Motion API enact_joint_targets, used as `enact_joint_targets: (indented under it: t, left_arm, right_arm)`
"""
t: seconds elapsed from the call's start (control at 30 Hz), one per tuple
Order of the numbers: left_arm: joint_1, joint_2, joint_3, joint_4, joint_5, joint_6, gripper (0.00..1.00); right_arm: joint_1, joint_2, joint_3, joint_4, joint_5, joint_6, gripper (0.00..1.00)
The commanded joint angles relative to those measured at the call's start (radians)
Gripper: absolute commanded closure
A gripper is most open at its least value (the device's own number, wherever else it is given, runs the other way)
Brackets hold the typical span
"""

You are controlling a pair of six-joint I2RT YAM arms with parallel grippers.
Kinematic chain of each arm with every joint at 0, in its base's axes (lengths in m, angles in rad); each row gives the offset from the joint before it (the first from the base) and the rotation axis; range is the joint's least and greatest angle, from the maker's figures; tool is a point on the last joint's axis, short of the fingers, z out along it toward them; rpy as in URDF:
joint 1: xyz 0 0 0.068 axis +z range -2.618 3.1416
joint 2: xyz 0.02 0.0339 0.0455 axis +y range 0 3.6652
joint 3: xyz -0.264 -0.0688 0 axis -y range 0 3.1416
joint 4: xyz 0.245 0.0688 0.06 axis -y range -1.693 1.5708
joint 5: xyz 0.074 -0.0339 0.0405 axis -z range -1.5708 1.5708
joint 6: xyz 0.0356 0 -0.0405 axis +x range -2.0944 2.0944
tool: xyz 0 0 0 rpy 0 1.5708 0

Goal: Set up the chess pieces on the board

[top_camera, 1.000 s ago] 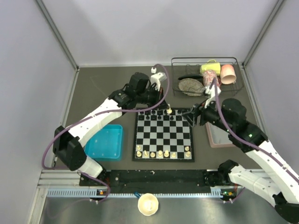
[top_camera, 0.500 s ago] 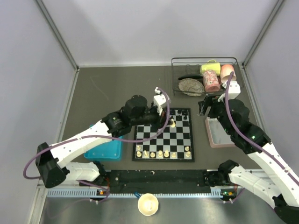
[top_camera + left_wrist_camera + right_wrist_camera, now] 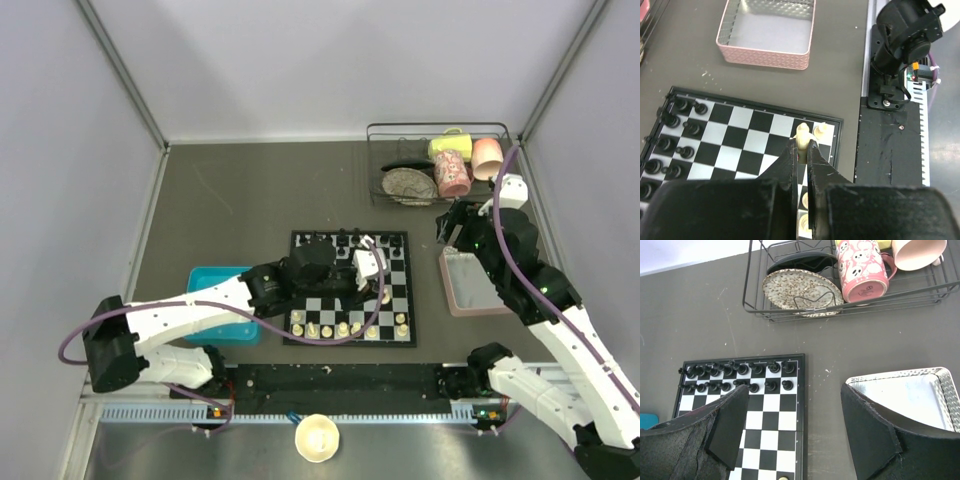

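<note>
Left tool [image 3: 801, 146] is pinched tight on one cream piece [image 3: 802, 133], jaws nearly together w/ the piece's head poking up between them. It's over the near right part of the board [image 3: 398, 275], just beside another cream piece [image 3: 821, 131] standing by the right border. The base hasn't met the square yet, it's still well above the board. You're mid-placement by the look of it, not done w/ this one. Right tool [image 3: 795, 415] is spread wide and carries nothing. From the top cam it hangs off the board's far right corner, above the pink tray [image 3: 468, 285], well apart from the action. Progress check: the black pieces [image 3: 735, 371] sit in the two far rows and look about sorted, and the second row seems full, tho they're too small for a sure count. On your side the chess pieces [image 3: 343, 327] make only a partial line along the near edge, w/ a couple more at the near right corner. That's clearly short of a full cream set, and the pawn row in front looks mostly bare. From both wrist cams the pink tray shows no pieces in the part you can see. Where the missing cream ones are, I can't tell: none shows loose on the worktop [image 3: 240, 200]. Call it roughly three quarters done overall. Black is in place. Cream is partly lined up, w/ one in the pinch to release and a good many squares left to fill.
</note>
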Motion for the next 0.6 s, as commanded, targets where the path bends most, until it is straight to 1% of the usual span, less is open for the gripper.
enact_joint_targets:
  t: [0.0,0.13,0.23,0.33,0.57]
  left_arm:
    - [-0.037,0.026,-0.019,0.143,-0.014,0.055,1.00]
    - [-0.060,0.055,-0.010,0.147,0.020,0.060,1.00]
    - [-0.080,0.092,0.007,0.117,0.028,0.072,1.00]
    - [-0.094,0.132,0.039,0.063,0.026,0.094,1.00]
    - [-0.131,0.181,0.039,0.054,-0.013,0.126,1.00]
  right_arm:
    - [-0.002,-0.011,0.006,0.009,-0.019,0.013,0.27]
    - [-0.002,-0.016,-0.004,0.008,-0.024,0.018,0.26]
    - [-0.002,-0.020,-0.011,0.008,-0.028,0.018,0.27]
    - [-0.001,-0.023,-0.020,0.003,-0.028,0.018,0.27]
    - [-0.002,-0.016,-0.025,0.004,-0.030,0.016,0.27]
